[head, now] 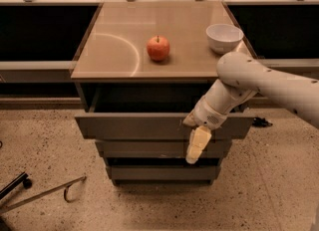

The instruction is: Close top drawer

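The top drawer (pixel 134 126) is a wide grey box drawer with a plain front panel. It stands pulled out from under the tabletop, its dark inside showing. My gripper (pixel 196 148) hangs from the white arm in front of the drawer's front panel, right of its middle, pointing down. Its pale fingers (pixel 198 143) overlap the panel's lower edge and the slimmer drawer front below.
On the tabletop (pixel 119 60) sit a red apple (pixel 158 48) and a white bowl (pixel 224 37). Two slimmer drawer fronts (pixel 144 148) lie under the top drawer. A metal bar (pixel 45 193) lies on the speckled floor at the left. Dark shelves flank the table.
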Motion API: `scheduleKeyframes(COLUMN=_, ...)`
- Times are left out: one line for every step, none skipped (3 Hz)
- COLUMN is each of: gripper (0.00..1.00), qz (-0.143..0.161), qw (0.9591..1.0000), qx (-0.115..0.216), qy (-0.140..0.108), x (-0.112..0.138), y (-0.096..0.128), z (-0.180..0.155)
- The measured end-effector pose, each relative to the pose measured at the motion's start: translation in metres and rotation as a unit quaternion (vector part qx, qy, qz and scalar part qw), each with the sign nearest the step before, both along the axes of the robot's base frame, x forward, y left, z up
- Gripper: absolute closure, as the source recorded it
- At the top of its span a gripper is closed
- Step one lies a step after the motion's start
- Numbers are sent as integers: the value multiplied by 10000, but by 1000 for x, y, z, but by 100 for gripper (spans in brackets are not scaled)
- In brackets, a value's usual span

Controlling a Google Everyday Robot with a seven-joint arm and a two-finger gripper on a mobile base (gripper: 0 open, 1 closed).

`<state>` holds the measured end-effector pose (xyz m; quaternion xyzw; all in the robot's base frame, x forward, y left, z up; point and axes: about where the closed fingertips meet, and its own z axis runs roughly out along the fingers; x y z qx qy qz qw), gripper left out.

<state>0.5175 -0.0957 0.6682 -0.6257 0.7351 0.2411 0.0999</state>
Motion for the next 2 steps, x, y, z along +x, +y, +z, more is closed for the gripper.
scheduleKeyframes(gripper=0, qz=-164, qw=9997, qx=-104, qy=-149, x=46, y=-15, z=2)
scheduleKeyframes(gripper=0, qz=-164, qw=9997, qx=-104, qy=-149, x=46, y=-15, z=2)
